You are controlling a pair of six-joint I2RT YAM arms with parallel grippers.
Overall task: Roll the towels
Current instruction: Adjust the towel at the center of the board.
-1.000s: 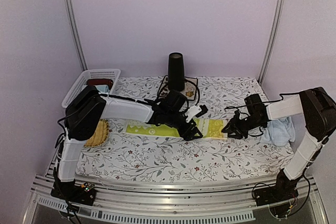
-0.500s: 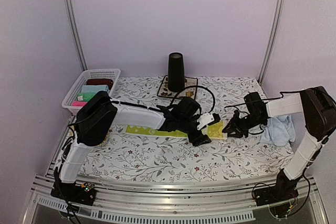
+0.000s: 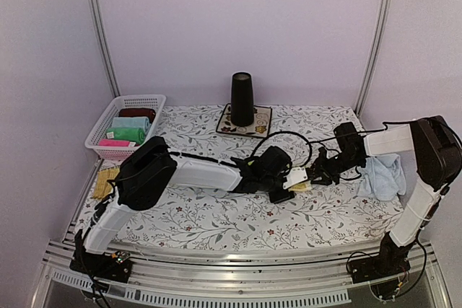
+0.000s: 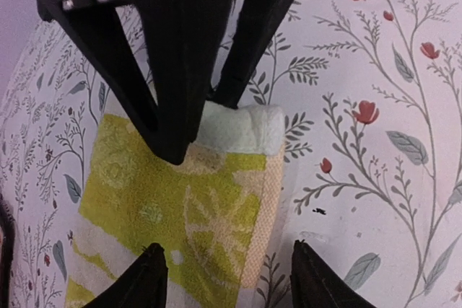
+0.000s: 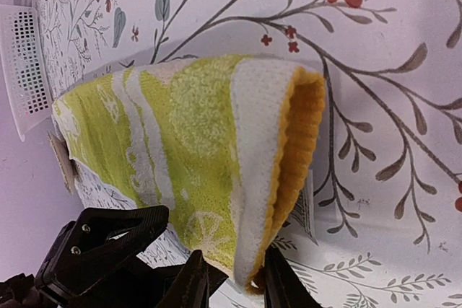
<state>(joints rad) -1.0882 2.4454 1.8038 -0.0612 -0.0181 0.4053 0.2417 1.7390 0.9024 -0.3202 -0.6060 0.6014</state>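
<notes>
Fuzzy terry-cloth towel (image 5: 180, 128), matt printed table cover (image 4: 375, 178)

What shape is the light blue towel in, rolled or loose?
Loose: the light blue towel lies in a crumpled heap, with no roll visible.

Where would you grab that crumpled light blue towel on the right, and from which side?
Probably a raised fold on top of the light blue towel, pinched from straight above. It lies bunched in a soft heap on the flowered tablecloth, with no flat edge showing to slide under.
</notes>
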